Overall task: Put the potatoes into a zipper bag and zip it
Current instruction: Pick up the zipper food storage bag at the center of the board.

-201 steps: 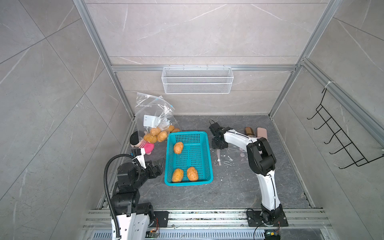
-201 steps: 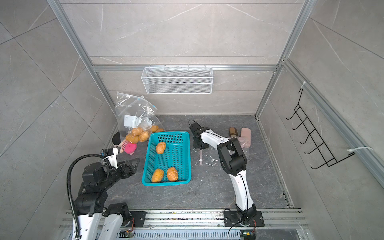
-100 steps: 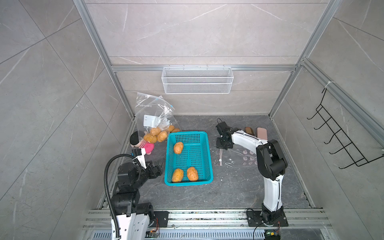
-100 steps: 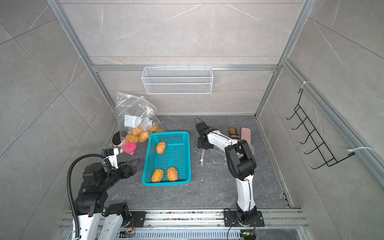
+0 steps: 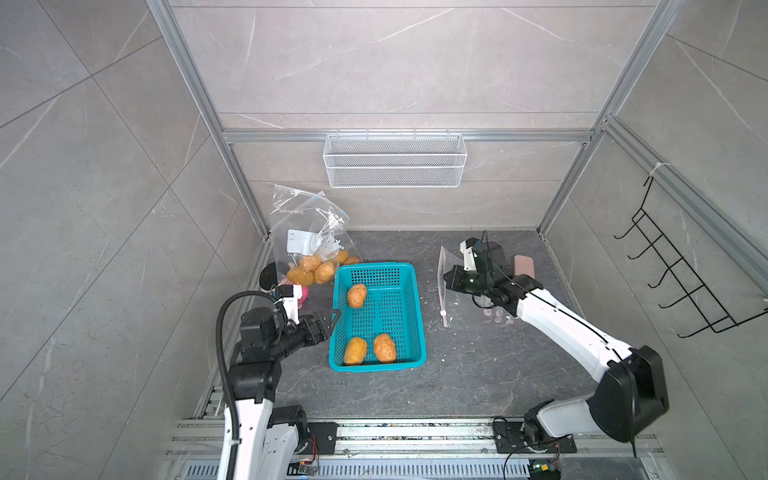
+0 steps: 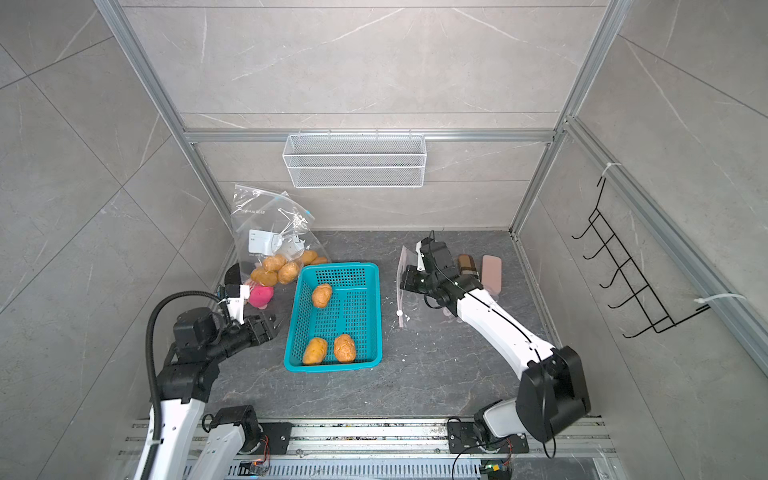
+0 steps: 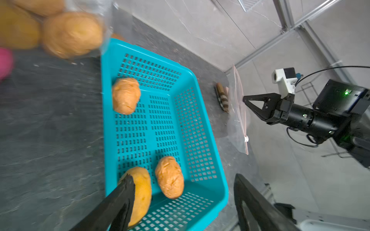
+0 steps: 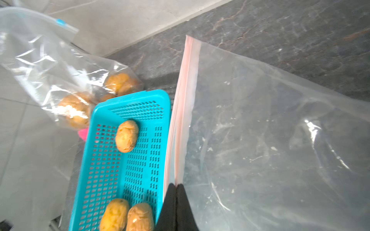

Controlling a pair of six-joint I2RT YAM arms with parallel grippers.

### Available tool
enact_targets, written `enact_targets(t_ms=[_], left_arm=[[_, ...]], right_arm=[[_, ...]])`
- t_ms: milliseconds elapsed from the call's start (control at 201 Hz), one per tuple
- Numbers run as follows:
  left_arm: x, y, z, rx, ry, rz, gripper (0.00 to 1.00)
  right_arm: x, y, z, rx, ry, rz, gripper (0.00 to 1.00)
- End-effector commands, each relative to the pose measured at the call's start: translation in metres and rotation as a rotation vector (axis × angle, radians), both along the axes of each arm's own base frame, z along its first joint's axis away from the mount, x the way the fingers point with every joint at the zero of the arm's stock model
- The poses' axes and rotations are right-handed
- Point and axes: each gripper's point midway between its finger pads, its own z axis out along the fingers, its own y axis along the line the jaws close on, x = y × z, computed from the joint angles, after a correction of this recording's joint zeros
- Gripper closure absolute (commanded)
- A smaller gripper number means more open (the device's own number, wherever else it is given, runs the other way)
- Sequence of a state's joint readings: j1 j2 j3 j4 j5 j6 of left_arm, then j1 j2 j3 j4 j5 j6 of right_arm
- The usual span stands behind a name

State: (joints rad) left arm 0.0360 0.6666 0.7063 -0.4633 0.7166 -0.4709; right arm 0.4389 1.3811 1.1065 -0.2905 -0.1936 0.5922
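Finding: the right gripper (image 8: 175, 186) now stands with its jaws together, pinched on the pink zip strip of the empty zipper bag (image 8: 270, 140). A second ago it pointed down at the floor beside the teal basket (image 5: 376, 266). Since then the arm has drawn back toward its own side, and the strip edge stands raised off the floor just beside the basket's right wall. The white slider (image 5: 443, 311) sits near the lower end of the strip. Whether the mouth is parted cannot be told.

Left gripper (image 5: 330, 322): jaws apart, empty, at the basket's left rim, in much the same place as before.

Potatoes: three remain in the basket, unmoved, one toward the back (image 5: 357, 295) and two side by side at the front (image 5: 355, 350) (image 5: 385, 348). More potatoes (image 5: 311, 270) lie inside a second clear bag (image 5: 303, 216) leaning in the back left corner, with a pink plush doll (image 6: 261, 296) beside it.

Assessment: the bag is held at only one point, so loading cannot begin yet. No potato is in the held bag yet. In my judgement the thin film may sag or slip from a one-point pinch.
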Motion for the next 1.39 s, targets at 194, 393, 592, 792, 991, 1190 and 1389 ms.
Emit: enact_targets(t_ms=[194, 393, 592, 792, 991, 1190, 1389], left_arm=[[0.019, -0.114, 0.050, 0.086, -0.091, -0.264, 0.23], [0.030, -0.213, 0.022, 0.244, -0.069, -0.368, 0.26], [0.046, -0.254, 0.000, 0.288, -0.048, -0.359, 0.34], [0.057, -0.263, -0.003, 0.242, -0.059, -0.324, 0.36], [0.068, -0.276, -0.006, 0.232, -0.070, -0.325, 0.37], [0.079, -0.281, -0.009, 0.277, -0.087, -0.316, 0.46], [0.078, -0.278, -0.012, 0.270, -0.102, -0.308, 0.70]], right_arm=[[-0.035, 0.014, 0.034, 0.199, -0.064, 0.071, 1.00], [-0.042, 0.011, 0.036, 0.202, -0.065, 0.068, 1.00], [-0.046, 0.010, 0.038, 0.196, -0.065, 0.076, 1.00], [-0.051, 0.007, 0.036, 0.182, -0.059, 0.080, 1.00], [-0.054, 0.007, 0.034, 0.182, -0.056, 0.088, 1.00], [-0.057, 0.005, 0.034, 0.177, -0.057, 0.086, 1.00], [-0.060, 0.003, 0.029, 0.166, -0.047, 0.090, 1.00]])
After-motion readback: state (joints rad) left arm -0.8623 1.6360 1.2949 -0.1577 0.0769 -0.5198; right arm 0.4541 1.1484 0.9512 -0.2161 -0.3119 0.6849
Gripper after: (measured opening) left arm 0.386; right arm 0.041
